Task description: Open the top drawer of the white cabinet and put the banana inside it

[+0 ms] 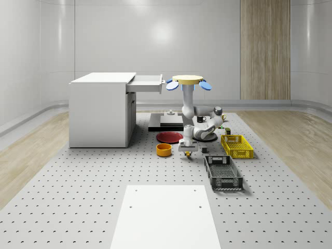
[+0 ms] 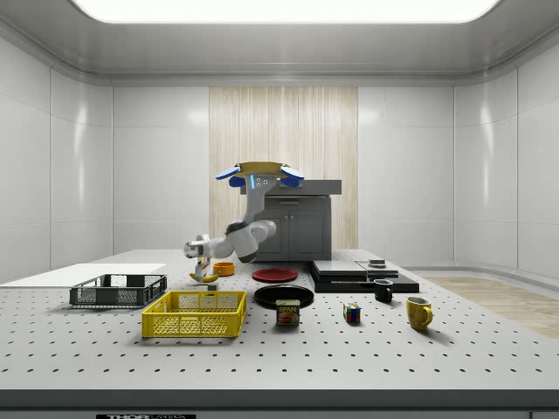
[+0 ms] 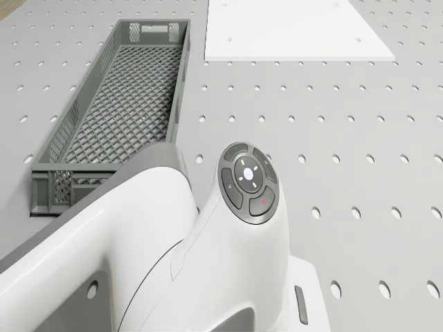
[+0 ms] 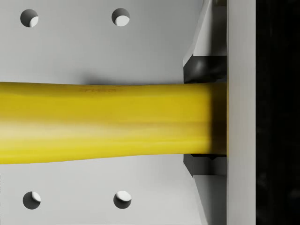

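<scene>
The white cabinet (image 1: 98, 111) stands at the whole-scene view's left with its top drawer (image 1: 149, 83) pulled out. The drone (image 1: 188, 80) hovers just beside the drawer's front, seen also from the side as the drone (image 2: 260, 177). Its arm bends down to the table, where the gripper (image 1: 188, 149) points downward at the yellow banana (image 1: 188, 154). In the wrist view the banana (image 4: 103, 122) lies across the gripper (image 4: 206, 117), with a dark pad (image 4: 200, 66) pressed against each side. The banana (image 2: 206, 277) is low at the table surface; whether it rests there I cannot tell.
An orange bowl (image 1: 164, 150) and a red plate (image 1: 169, 137) lie close beside the gripper. A yellow crate (image 1: 236, 146) and a grey crate (image 1: 223, 172) stand toward the whole-scene view's right. A white board (image 1: 163, 215) lies in front, a black platform (image 1: 166, 122) behind.
</scene>
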